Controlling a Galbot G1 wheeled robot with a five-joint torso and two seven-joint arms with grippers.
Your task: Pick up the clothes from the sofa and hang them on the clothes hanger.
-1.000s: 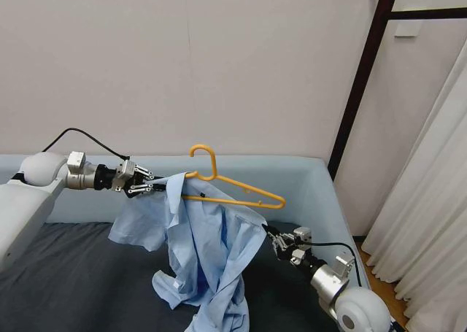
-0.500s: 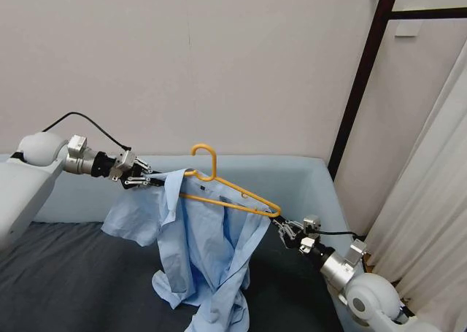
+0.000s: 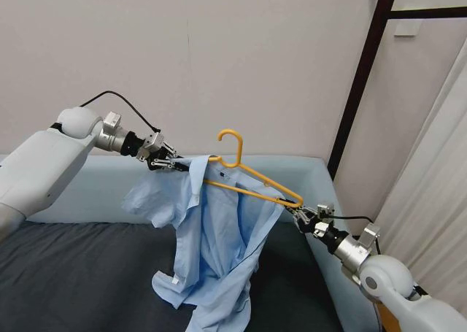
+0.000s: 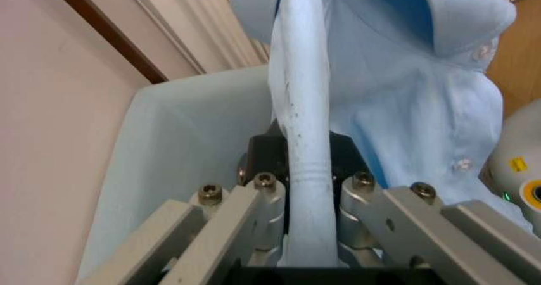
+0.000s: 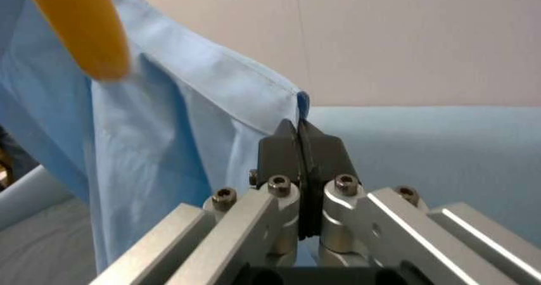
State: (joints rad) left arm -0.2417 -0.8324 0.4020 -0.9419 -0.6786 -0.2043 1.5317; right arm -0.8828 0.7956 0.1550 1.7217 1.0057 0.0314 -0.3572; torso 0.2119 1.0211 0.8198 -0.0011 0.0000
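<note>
Here, the left claw [image 3: 165, 162], left of the frame's centre, is clamped on a fold of the blue shirt [image 3: 219, 237] near its collar. The right claw [image 3: 301, 217], lower right of centre, pinches the shirt's opposite edge just beside the orange hanger [image 3: 238, 153] tip. The shirt drapes over the hanger, its tail reaching the sofa [image 3: 73, 273] seat.

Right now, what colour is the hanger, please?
The hanger is yellow-orange; head view shows it best.
</note>
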